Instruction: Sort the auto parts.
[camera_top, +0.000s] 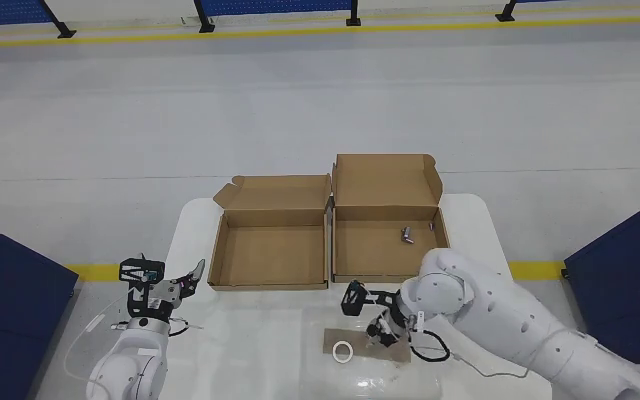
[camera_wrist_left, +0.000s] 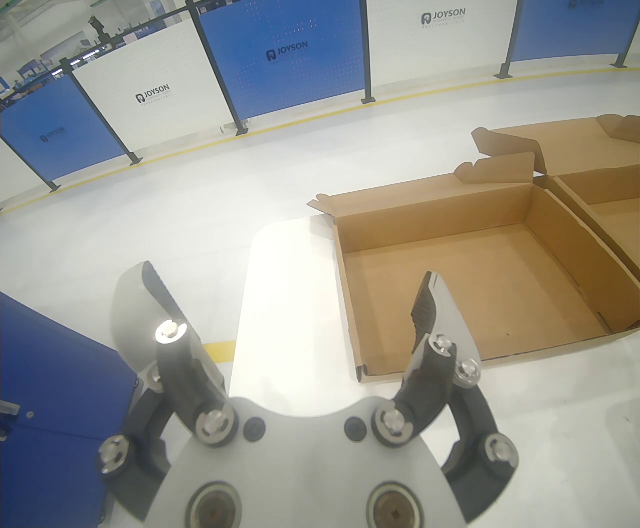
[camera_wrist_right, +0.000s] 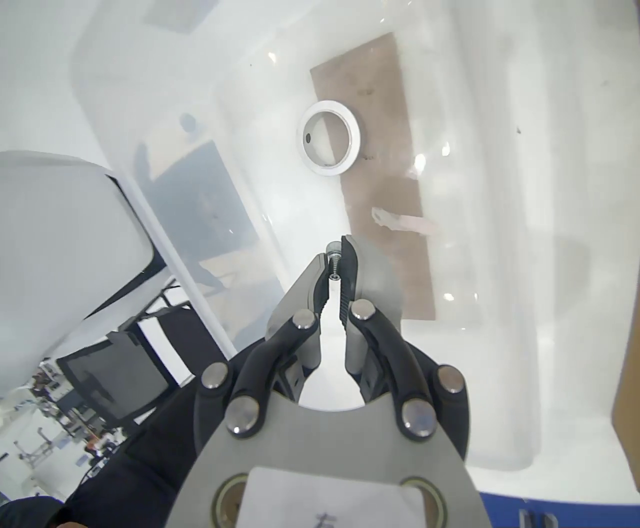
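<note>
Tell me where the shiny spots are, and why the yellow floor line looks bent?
Right wrist view: bright glints dot the clear tub near the white ring; the metal part in the right pincer gleams. Left wrist view: the wide lens bows the yellow floor line, and a bolt on the left pincer flares white.

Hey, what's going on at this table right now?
The right gripper has its jaws shut on a small metal screw-like part above a clear plastic tray with a white plastic ring. The left gripper hangs open beside two open brown cardboard boxes; one already holds a small grey metal part.
</note>
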